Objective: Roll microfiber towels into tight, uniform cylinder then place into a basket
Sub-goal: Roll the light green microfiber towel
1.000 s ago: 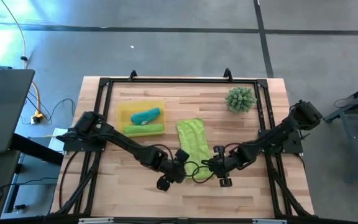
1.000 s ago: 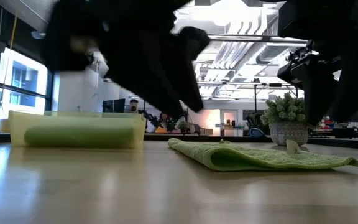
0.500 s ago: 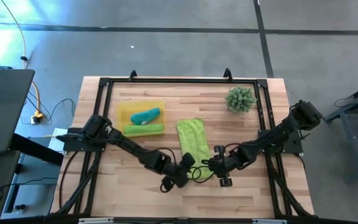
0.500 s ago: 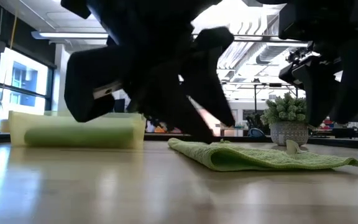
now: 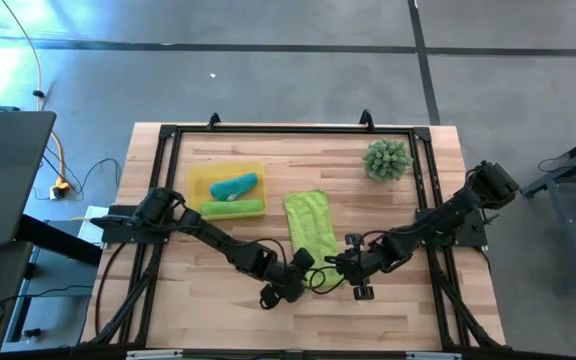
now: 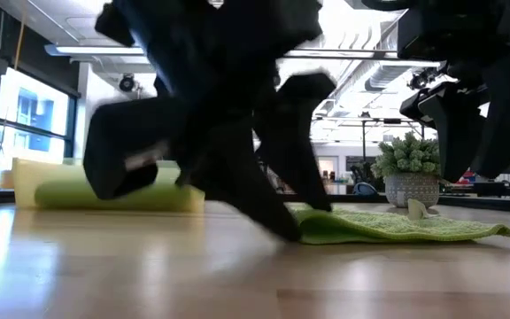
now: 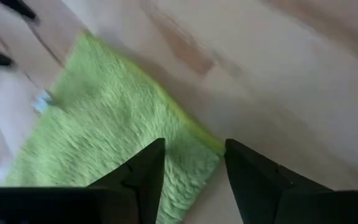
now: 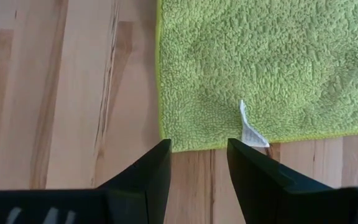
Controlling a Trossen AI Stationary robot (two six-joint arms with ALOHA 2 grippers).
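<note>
Left tool [image 5: 303,272], fingers parted, has closed in on the flat towel's [image 5: 310,226] near corner; right tool [image 5: 340,267], also parted, waits at the other corner. 2 rolls lie in the basket [image 5: 200,178]; rolling of towel 3 appears imminent.

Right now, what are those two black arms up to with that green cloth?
Both arms are at the near edge of a flat lime green towel on the table. The left gripper and the right gripper are open, each at a near corner, neither holding it yet. A rolled lime towel and a teal towel already lie in the yellow basket.
</note>
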